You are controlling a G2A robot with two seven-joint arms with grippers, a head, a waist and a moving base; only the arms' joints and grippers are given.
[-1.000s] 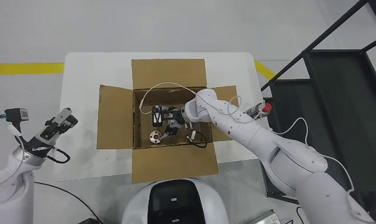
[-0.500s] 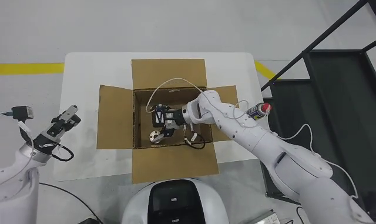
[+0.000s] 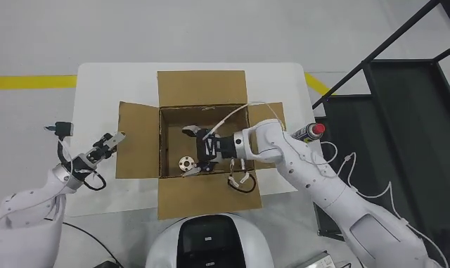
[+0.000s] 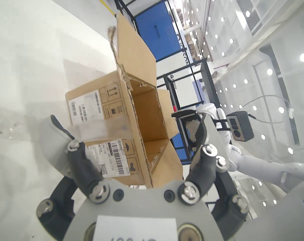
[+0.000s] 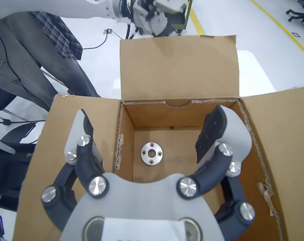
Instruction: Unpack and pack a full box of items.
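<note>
Disc lies flat on the box floor, just ahead of and between my spread right gripper fingers. It is round, so no long axis matters. My left gripper, fingers also spread, sits outside the box wall, farther off. Since a second ago my right wrist has drawn back and my left has swung nearer.
</note>
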